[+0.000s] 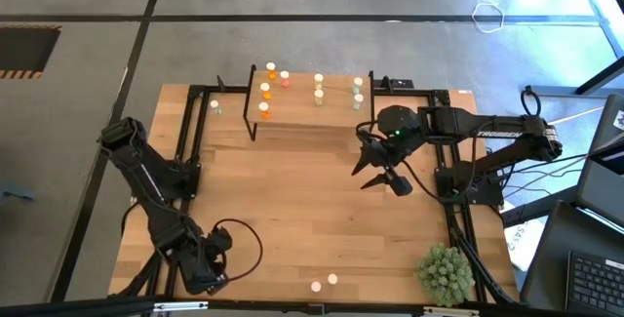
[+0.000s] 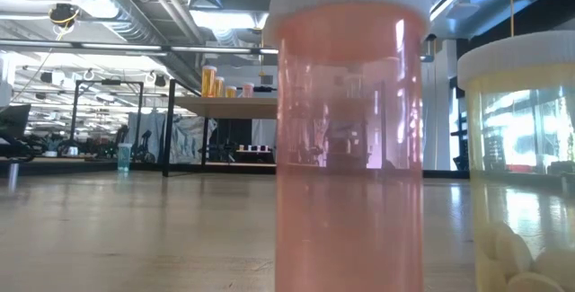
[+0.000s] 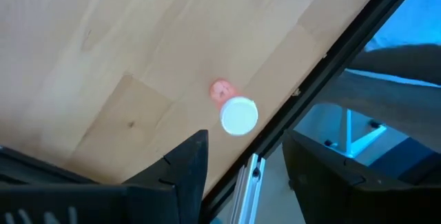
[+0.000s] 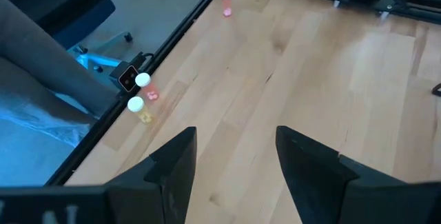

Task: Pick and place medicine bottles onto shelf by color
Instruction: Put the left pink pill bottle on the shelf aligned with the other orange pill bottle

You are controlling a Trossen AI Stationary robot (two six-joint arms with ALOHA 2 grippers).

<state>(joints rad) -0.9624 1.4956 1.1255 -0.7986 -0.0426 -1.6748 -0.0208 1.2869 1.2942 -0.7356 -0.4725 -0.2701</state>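
Broadly, the tabletop [image 1: 312, 210] fills the middle of the high view, a wide bare wooden field that gives both arms room to travel. At its upper edge stands the shelf [image 1: 310, 114], raised on thin black legs and running roughly from centre-left to centre-right. Medicine bottles already sit on it in clusters: orange ones [image 1: 265, 88] toward its left, pale ones [image 1: 319, 87] near its middle and greenish ones [image 1: 358, 93] toward its right. That spacing looks like deliberate sorting by colour.

Right of centre in the high view, the right arm reaches in from the frame's right, and its right tool [image 1: 382, 175] hangs just below the shelf's right end. Its jaws stand wide apart with nothing between them, probably free to fetch another bottle. In the lower left of the same view the left arm is folded back near the tabletop corner; its left tool [image 3: 241, 158] points down over the edge with jaws parted and empty, moving in to pick up a pink bottle.

A spiky green plant ball [image 1: 447, 274] sits at the lower right, no part of the sorting.

Smallest are the bottles still to move. A pink bottle [image 1: 317, 286] and a pale yellow bottle [image 1: 332, 279] stand together at the bottom centre edge, which is why they loom so close in the low view. One more bottle [image 1: 214, 106] stands just left of the shelf.
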